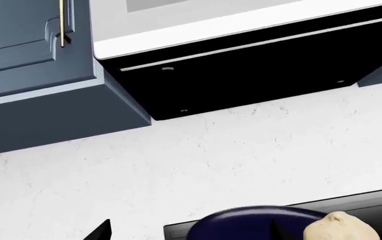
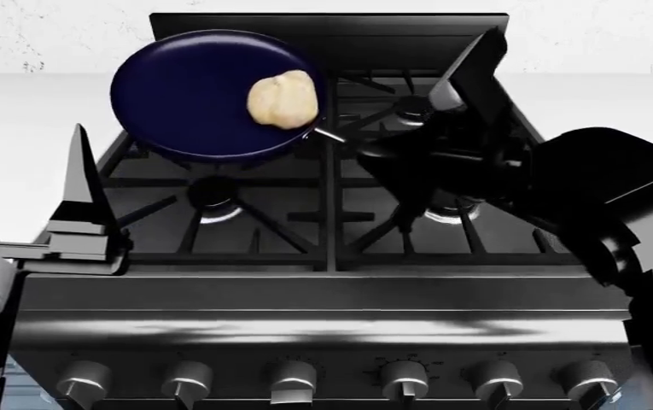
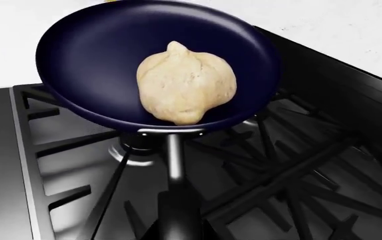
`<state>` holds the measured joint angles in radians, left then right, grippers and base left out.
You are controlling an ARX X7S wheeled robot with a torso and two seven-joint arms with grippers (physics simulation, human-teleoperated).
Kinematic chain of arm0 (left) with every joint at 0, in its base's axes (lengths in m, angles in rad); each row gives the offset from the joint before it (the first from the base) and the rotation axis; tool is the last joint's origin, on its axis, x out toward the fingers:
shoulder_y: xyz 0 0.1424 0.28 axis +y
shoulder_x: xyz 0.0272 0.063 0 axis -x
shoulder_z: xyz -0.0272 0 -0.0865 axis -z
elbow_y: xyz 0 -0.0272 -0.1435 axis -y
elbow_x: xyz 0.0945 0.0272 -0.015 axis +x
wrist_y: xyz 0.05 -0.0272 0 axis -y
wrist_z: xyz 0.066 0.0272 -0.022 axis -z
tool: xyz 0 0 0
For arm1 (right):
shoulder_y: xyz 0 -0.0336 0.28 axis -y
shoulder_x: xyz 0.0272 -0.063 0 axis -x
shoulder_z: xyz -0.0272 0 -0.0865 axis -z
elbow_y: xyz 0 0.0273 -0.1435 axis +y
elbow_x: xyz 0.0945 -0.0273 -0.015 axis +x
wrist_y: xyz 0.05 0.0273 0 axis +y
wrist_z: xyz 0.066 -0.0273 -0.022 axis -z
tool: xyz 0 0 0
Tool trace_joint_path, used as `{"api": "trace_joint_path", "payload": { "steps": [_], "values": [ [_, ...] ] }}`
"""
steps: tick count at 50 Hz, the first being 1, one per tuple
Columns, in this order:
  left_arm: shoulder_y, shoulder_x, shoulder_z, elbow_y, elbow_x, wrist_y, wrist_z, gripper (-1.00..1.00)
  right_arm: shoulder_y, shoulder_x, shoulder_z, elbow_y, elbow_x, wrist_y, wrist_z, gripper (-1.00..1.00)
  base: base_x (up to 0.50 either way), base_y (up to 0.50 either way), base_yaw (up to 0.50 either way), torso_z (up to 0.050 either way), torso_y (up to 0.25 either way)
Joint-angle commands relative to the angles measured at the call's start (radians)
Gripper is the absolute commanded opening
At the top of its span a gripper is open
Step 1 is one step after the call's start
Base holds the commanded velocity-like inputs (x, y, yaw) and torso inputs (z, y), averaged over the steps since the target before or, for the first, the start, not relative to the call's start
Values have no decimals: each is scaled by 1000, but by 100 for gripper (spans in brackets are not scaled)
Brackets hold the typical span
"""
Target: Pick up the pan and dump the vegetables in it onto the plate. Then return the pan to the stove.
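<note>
— What is nearest you?

— The silver knobs [image 2: 292, 376] along the stove [image 2: 326, 295] front. Above them at my left, my left gripper [image 2: 81, 184] hovers by the stove's left edge; whether its fingers are wide or narrow I cannot tell.

— And your right?

— My right gripper [image 2: 389, 154] is closed around the pan's thin black handle [image 3: 174, 165], over the grates [image 2: 338, 213].

— Where is the pan?

— The pan [image 2: 206, 94] hangs tilted above the far-left burner, the vegetable [image 2: 282, 100] lying inside near the handle side. Beyond is the white wall [image 2: 53, 34].
</note>
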<state>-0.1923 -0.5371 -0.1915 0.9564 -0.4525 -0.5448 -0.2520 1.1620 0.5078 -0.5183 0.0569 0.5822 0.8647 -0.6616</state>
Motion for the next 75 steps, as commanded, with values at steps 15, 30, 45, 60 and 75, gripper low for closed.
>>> {"api": "trace_joint_path", "payload": {
  "steps": [15,30,45,60,75],
  "values": [
    [-1,-12,23,-4,1,3,-17,100,18,25,39,-13,7,-24,4,-100,-33,-193,0,0,1],
    [-5,-20,33,-3,-4,0,-30,100,12,24,39,5,5,-45,1,-100,-74,-498,0,1,1],
    [8,-20,34,-21,-2,25,-31,100,17,12,24,24,-10,-66,0,-100,-73,-500,0,0,1],
    [17,-25,30,-24,-5,32,-35,100,16,6,18,35,-14,-79,1,-100,-14,-500,0,1,1],
    [38,-24,23,-27,-6,47,-39,100,18,-3,17,42,-10,-88,1,-100,60,-499,0,1,1]
  ]
}}
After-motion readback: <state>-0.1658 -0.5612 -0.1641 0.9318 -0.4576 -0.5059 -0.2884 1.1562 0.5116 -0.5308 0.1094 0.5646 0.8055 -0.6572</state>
